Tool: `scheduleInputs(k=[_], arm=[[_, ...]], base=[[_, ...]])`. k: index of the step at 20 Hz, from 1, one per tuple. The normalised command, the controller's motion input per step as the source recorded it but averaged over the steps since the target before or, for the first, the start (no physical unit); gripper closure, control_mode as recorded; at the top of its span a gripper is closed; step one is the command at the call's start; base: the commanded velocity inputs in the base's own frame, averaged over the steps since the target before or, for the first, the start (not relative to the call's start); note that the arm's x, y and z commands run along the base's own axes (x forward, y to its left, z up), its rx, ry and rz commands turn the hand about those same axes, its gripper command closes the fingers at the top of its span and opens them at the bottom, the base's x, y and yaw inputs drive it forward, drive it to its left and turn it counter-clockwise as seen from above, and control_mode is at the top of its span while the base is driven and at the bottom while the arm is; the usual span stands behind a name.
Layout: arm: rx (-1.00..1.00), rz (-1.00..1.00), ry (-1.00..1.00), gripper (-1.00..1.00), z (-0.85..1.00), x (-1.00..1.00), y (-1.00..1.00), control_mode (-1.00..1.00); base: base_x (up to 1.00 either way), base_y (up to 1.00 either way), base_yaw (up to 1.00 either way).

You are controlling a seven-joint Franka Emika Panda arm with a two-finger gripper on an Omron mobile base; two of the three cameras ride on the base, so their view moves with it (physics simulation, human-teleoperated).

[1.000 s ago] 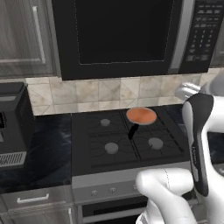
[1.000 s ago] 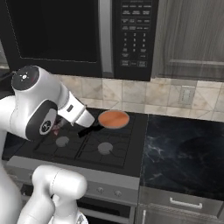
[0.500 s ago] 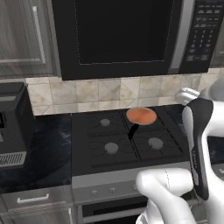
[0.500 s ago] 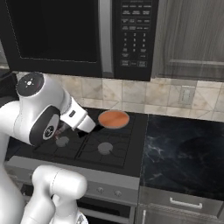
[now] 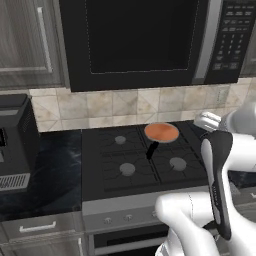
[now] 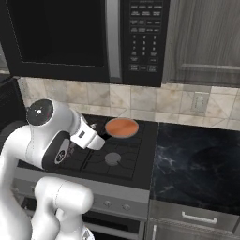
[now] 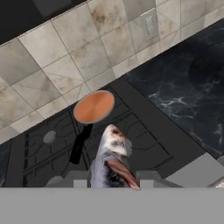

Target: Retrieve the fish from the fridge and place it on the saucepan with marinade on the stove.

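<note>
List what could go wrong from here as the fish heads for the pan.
The saucepan is small, barely burner-wide, while the fish looks long: it may overhang the rim or tip the pan. The marinade fills it nearly to the rim, so a drop from height could splash it onto the stove. The black handle lies along the approach and could be bumped.

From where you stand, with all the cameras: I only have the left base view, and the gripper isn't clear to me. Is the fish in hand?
Observer: Yes. In the hand view the fish sticks up from between the finger tips, so the gripper is shut on it.
Operator: Where is it pointing?
Observer: The fish's head points toward the saucepan, which sits on a back burner of the stove, further along the hand's line of sight.
Operator: Anything in the pan?
Observer: Only the marinade, a flat orange-brown disc.
</note>
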Motion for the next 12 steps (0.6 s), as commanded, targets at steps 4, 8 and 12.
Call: scheduleInputs(k=[4,8,12], arm=[[0.0,0.0,0.0,1.0,0.0,0.36,0.0,-1.0],[0.0,0.0,0.0,1.0,0.0,0.43,0.0,-1.0],[0.0,0.0,0.0,1.0,0.0,0.51,0.0,-1.0]], base=[[0.0,0.0,0.0],[0.0,0.0,0.0],[0.0,0.0,0.0]])
